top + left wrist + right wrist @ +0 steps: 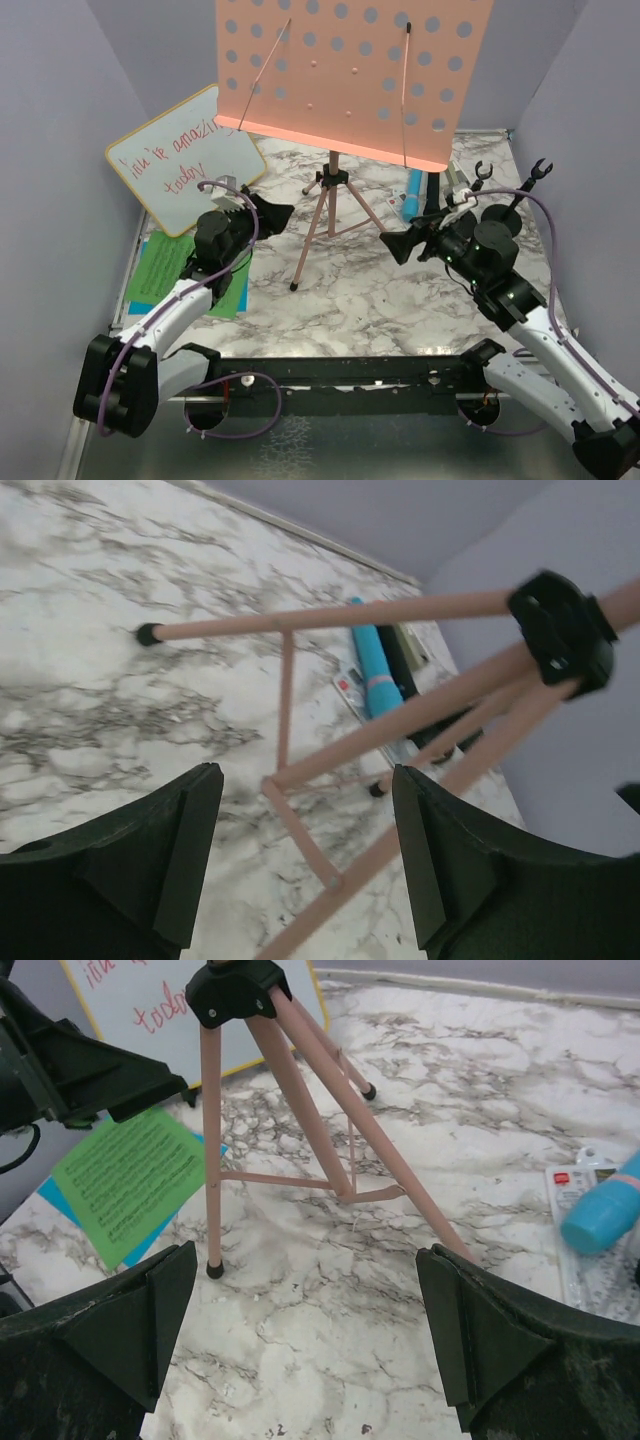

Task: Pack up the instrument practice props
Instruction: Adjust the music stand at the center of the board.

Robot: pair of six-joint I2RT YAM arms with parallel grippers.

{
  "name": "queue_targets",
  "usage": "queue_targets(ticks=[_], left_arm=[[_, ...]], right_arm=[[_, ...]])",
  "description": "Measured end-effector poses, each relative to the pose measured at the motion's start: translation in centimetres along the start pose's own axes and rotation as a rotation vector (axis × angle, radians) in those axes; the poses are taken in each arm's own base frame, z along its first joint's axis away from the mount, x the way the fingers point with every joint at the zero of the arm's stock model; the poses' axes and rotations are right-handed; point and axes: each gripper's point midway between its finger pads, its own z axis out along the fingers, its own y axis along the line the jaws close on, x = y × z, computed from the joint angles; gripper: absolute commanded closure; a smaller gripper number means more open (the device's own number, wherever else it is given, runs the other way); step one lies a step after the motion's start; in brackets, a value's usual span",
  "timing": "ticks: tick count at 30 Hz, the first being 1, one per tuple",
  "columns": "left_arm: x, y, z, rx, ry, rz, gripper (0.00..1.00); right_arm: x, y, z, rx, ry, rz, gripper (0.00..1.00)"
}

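The pink tripod music holder stands mid-table, its perforated tray (350, 70) high and its legs (322, 215) spread on the marble. My left gripper (275, 215) is open and empty just left of the legs, which show between its fingers in the left wrist view (308, 780). My right gripper (405, 240) is open and empty to their right, facing the legs (250, 1090). A green music sheet (185, 270) lies on a blue one (50, 1195) at the left, partly under my left arm. A blue microphone (413, 190) and a black microphone (398, 660) lie at the back right. Black mic holders (505, 215) stand behind my right arm.
A yellow-framed whiteboard (185, 160) with red writing leans against the left wall. A flat white packet (585, 1225) lies under the blue microphone. Grey walls close in the table on the left, back and right. The black rail (340, 375) runs along the near edge.
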Motion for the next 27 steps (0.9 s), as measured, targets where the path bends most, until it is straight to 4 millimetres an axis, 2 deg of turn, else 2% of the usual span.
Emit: queue_targets(ticks=[3,5,8,11,19,27], left_arm=[[2.0,-3.0,-0.8,0.111,0.044,0.010,0.24],[3.4,-4.1,-1.4,0.158,0.063,0.014,0.24],[5.7,-4.7,-2.3,0.199,0.092,0.018,0.24],[7.6,-4.6,-2.8,0.210,0.120,0.021,0.24],[10.4,-4.3,-3.5,0.211,0.138,0.074,0.24],[13.5,-2.9,-2.9,0.170,0.191,0.159,0.26]], right_arm=[[1.1,0.2,1.7,-0.032,0.034,0.015,0.00],[1.8,0.4,2.4,-0.051,0.053,0.021,0.00],[2.2,0.7,3.2,-0.080,0.060,0.022,0.00],[2.6,1.0,3.7,-0.103,0.059,0.024,0.00],[4.0,1.2,4.1,-0.137,0.063,0.031,0.00],[5.0,0.9,4.5,-0.145,0.049,0.028,0.00]])
